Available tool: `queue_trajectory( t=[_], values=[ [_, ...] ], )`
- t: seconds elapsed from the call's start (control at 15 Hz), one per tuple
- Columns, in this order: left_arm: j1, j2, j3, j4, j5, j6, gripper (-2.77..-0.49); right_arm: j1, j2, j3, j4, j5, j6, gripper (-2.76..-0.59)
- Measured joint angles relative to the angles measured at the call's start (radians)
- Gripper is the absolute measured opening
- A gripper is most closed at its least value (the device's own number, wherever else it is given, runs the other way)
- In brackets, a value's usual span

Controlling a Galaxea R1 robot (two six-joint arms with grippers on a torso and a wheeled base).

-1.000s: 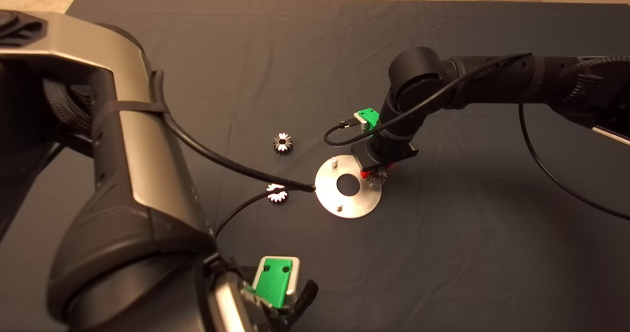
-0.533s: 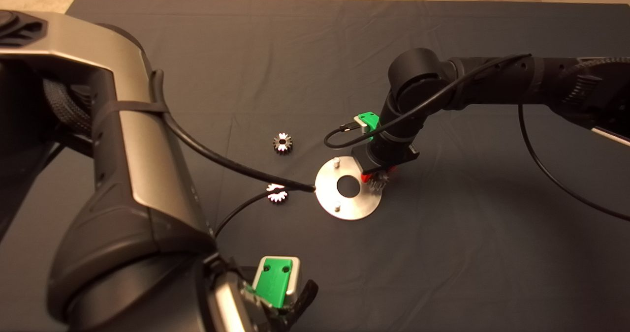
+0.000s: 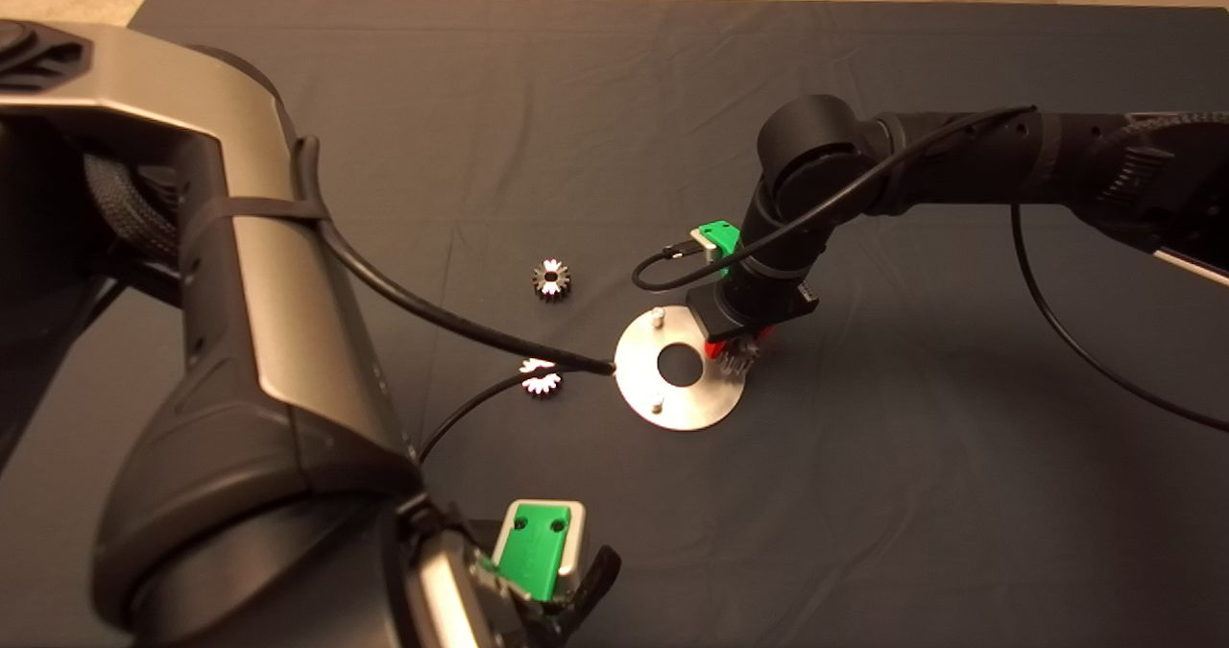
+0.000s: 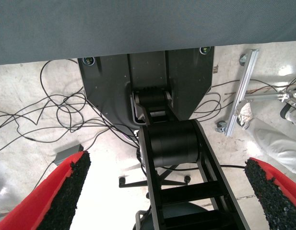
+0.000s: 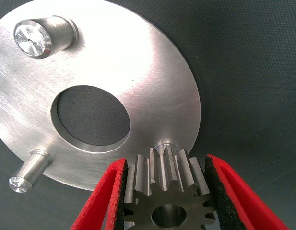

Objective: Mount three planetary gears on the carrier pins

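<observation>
Right at the disc's edge, the right gripper (image 5: 164,201) has its red fingers (image 5: 102,201) clamped on a gear (image 5: 164,191), pads pressed against the teeth on both sides. That gear sits tilted just over the near pin (image 5: 165,145), of which only the base shows behind the teeth; whether the hole has caught the pin, I cannot tell. From above, the right gripper (image 3: 734,346) is down on the right rim of the disc (image 3: 680,368), with the gear (image 3: 737,358) peeking out below the black body.

Two more pins stand bare on the disc (image 5: 138,62): one thick stud (image 5: 42,37) across the centre hole and another (image 5: 29,171) off to the side. In the head view they show as one pin (image 3: 656,318) at the far rim and one pin (image 3: 657,403) at the near rim.

Out on the mat (image 3: 864,494), a second gear (image 3: 550,278) lies flat, well apart from the disc to its upper left. A third gear (image 3: 540,377) lies just left of the disc, partly crossed by a black cable (image 3: 432,317).

Down at the lower edge, the left gripper (image 3: 538,552) is parked off the bench. Its wrist camera shows the fingers (image 4: 66,191) spread wide apart, nothing between them, with the robot's base (image 4: 148,86), floor cables and a person's leg (image 4: 277,143) beyond.
</observation>
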Motion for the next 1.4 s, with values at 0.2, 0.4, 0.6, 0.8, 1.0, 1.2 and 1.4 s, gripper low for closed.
queue_trajectory(
  t=[0.2,0.4,0.6,0.8,1.0,1.2,1.4],
  values=[
    [0.0,0.0,0.0,0.0,0.0,0.0,-0.92,0.0,0.0,0.0,0.0,0.0,-0.004,-2.3],
    [0.0,0.0,0.0,0.0,0.0,0.0,-0.92,0.0,0.0,0.0,0.0,0.0,-0.007,-2.3],
    [0.0,0.0,0.0,0.0,0.0,0.0,-0.92,0.0,-0.005,0.0,0.003,0.005,-0.007,-2.28],
    [0.0,0.0,0.0,0.0,0.0,0.0,-0.92,0.001,-0.006,0.0,0.004,0.006,-0.008,-2.27],
    [0.0,0.0,0.0,0.0,0.0,0.0,-0.92,0.001,-0.006,0.0,0.005,0.006,-0.011,-2.27],
    [0.0,0.0,0.0,0.0,0.0,0.0,-0.92,0.001,-0.008,0.0,0.006,0.007,-0.011,-2.2],
    [0.006,0.0,0.0,0.0,0.0,0.0,-0.92,-0.007,-0.011,0.001,0.013,0.001,-0.014,-2.2]
  ],
)
